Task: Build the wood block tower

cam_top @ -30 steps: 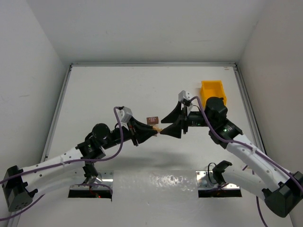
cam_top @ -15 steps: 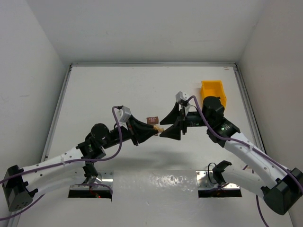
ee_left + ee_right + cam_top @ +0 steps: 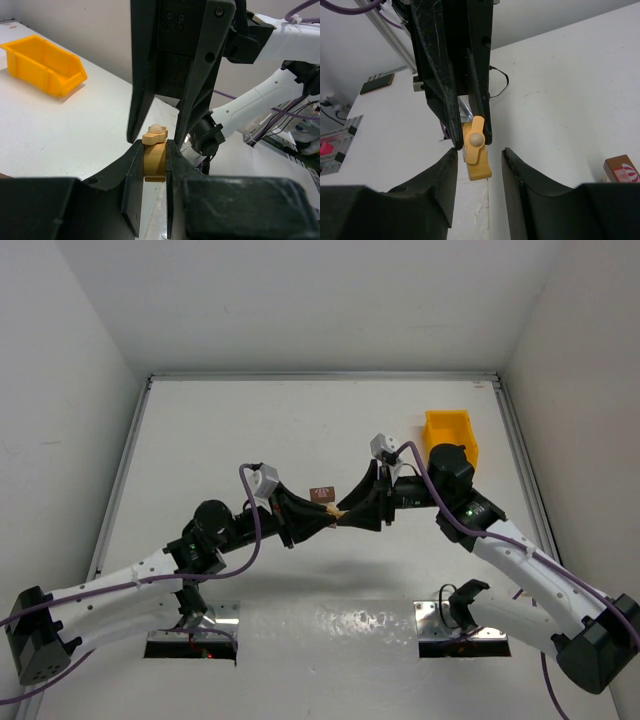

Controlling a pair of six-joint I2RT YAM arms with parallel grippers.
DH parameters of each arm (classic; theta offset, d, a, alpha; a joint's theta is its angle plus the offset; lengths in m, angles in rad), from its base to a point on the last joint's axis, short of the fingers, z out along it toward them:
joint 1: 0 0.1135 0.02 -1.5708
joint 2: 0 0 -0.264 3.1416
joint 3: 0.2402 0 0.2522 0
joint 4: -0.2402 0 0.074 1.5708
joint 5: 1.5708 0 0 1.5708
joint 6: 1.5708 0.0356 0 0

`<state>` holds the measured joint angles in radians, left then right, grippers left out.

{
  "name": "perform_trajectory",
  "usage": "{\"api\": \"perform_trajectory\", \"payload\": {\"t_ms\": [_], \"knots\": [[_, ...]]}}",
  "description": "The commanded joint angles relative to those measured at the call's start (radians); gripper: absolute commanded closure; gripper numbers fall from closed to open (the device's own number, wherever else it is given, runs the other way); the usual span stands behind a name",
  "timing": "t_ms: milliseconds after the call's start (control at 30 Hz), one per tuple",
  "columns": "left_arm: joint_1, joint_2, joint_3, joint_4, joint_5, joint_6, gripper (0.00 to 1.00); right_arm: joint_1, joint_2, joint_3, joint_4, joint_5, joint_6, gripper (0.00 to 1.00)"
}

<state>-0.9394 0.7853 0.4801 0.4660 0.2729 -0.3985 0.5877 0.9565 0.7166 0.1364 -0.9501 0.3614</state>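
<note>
Grips a pale tan wooden block [image 3: 154,161] with the left claw [image 3: 329,518], both fingers pressed tight against its sides, up off the white surface [image 3: 250,420] near the middle. Shows a small rounded peg on the block's end in both wrist views. Reaches in from opposite sides and meets the right claw [image 3: 479,154] tip to tip there, spread open and holding nothing, one finger on each side of the pegged end. Cannot tell whether either finger touches the wood. Leaves a second block [image 3: 620,169], dark brown, lying on the surface just beyond the left claw. Bears a red-and-white label on one face, print too small to read. Has a yellow bin [image 3: 450,432] standing well off to the right, toward the far corner of the surface.
</note>
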Motion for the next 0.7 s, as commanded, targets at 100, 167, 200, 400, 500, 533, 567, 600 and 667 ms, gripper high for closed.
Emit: {"api": "perform_trajectory", "payload": {"t_ms": [100,167,200,400,500,533,567,600,667], "knots": [[0.01,-0.012,0.035,0.06,0.002,-0.007,1.0,0.003,-0.004,-0.002,0.058,-0.015,0.002,0.72],[0.01,-0.014,0.035,0.06,-0.003,-0.007,1.0,0.004,-0.004,-0.005,0.06,-0.013,0.007,0.76],[0.01,-0.014,0.035,0.062,-0.001,-0.007,1.0,0.003,-0.004,-0.005,0.06,-0.013,0.008,0.78],[0.01,-0.02,0.032,0.051,-0.014,-0.003,1.0,0.004,-0.007,-0.006,0.077,-0.012,0.021,0.89],[0.01,-0.02,0.034,0.043,-0.024,-0.003,1.0,0.004,-0.01,-0.008,0.085,-0.007,0.028,0.92],[0.01,-0.02,0.035,0.031,-0.035,-0.002,0.97,0.003,-0.013,-0.008,0.083,0.0,0.028,0.93],[0.01,-0.02,0.037,0.028,-0.043,-0.002,0.97,0.003,-0.013,-0.008,0.081,0.001,0.028,0.94],[0.01,-0.021,0.035,0.026,-0.05,0.0,0.89,0.004,-0.013,-0.008,0.081,0.004,0.027,0.94],[0.01,-0.029,0.037,0.013,-0.075,0.004,0.77,0.003,-0.013,-0.008,0.077,0.017,0.027,0.95]]}}
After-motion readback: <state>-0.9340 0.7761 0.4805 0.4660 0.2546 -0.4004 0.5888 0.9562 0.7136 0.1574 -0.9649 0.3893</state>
